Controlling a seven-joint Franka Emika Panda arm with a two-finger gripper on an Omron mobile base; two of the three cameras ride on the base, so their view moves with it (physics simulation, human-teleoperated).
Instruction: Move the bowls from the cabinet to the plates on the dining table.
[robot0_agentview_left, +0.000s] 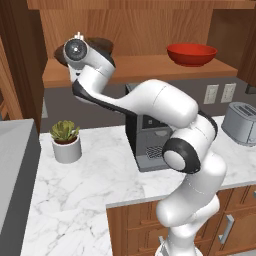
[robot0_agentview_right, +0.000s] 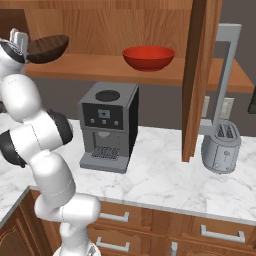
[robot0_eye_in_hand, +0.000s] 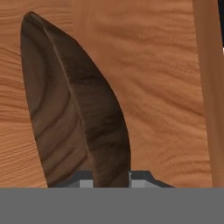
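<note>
Bowls first: we find the dark wood-grain bowl (robot0_agentview_right: 47, 47) on the cabinet shelf (robot0_agentview_right: 150, 70) at its left end, tilted with one edge lifted, and the red bowl (robot0_agentview_right: 148, 57) sitting level further right on the same shelf, well apart from it. In the hand view the gripper (robot0_eye_in_hand: 111, 178) has its two finger tips drawn in against either face of the dark bowl's rim (robot0_eye_in_hand: 94, 127), so we record the jaws as nearly closed with the rim pinched between them; the contact itself is partly cut off at the lower edge, so firmness of hold appears likely rather than certain. We note the cabinet (robot0_agentview_left: 125, 30) interior is brown panelled wood, with an open door (robot0_agentview_right: 197, 75) standing edge-on right of the red bowl. Below the shelf runs a white grey-veined marble counter (robot0_agentview_left: 95, 185) over brown drawers (robot0_agentview_right: 215, 230) with silver handles. On it stand a grey coffee machine (robot0_agentview_right: 107, 125), a silver toaster (robot0_agentview_right: 221, 147) near wall sockets (robot0_agentview_left: 220, 93), and a small green plant in a white pot (robot0_agentview_left: 66, 142) at the left.
</note>
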